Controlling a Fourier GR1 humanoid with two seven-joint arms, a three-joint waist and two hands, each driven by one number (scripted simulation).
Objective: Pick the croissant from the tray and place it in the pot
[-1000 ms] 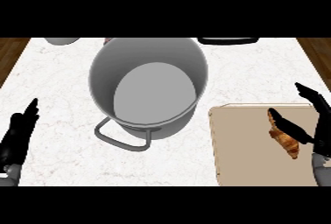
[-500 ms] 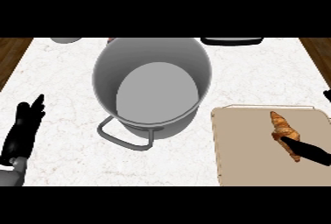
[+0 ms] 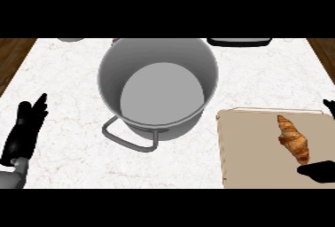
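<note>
A golden-brown croissant [image 3: 292, 138] lies lengthwise on the tan tray [image 3: 252, 150] at the lower right. The big grey pot [image 3: 111, 66] stands at the centre, to the tray's left, with nothing inside and one loop handle [image 3: 130, 138] pointing toward me. My right hand [image 3: 318, 171] shows only partly at the right edge. Its thumb sits just below the croissant's near end, and one fingertip [image 3: 329, 104] pokes in higher up; the fingers are spread and hold nothing. At the far left my left hand [image 3: 23, 129] rests open, fingers up.
A black object [image 3: 239, 41] and a small grey one [image 3: 71, 39] sit at the counter's far edge. The white marble counter [image 3: 65, 88] ends at brown wood on the left [image 3: 13, 53] and right [image 3: 324, 46].
My right hand has slid rightward, mostly out of view, uncovering the whole croissant. The croissant, tray and pot stay where they were. The left hand has barely shifted.
</note>
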